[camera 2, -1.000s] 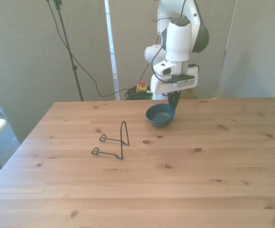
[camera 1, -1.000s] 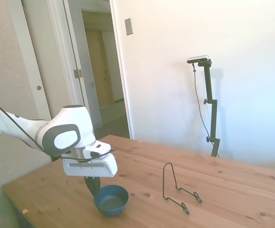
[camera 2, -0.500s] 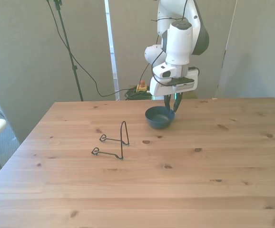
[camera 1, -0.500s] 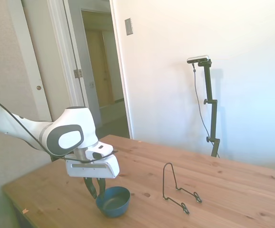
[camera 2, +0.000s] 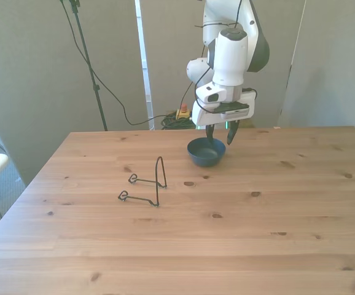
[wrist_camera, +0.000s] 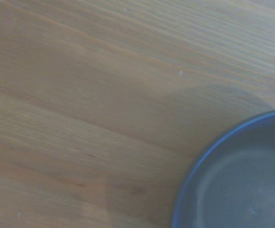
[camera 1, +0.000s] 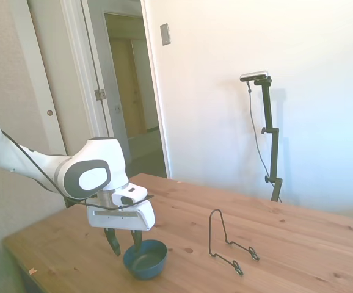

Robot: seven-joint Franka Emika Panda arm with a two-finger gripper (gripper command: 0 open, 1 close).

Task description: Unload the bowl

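Gripper point(camera 1: 123, 243) hangs just above the far rim of the bowl point(camera 1: 145, 257), fingers spread wide, the rim between them and no contact I can make out. Bowl sits upright on the table point(camera 2: 239, 215), well apart from the wire stand point(camera 2: 148, 183), so it looks already unloaded and let go. Step in hand reads as the retreat: go straight up, fingers kept apart, no sideways drift until the tips are clear of the rim, or one could catch the lip and drag or tip the bowl. Wrist view shows only a slice of blue rim point(wrist_camera: 213, 156) on bare wood, blurred
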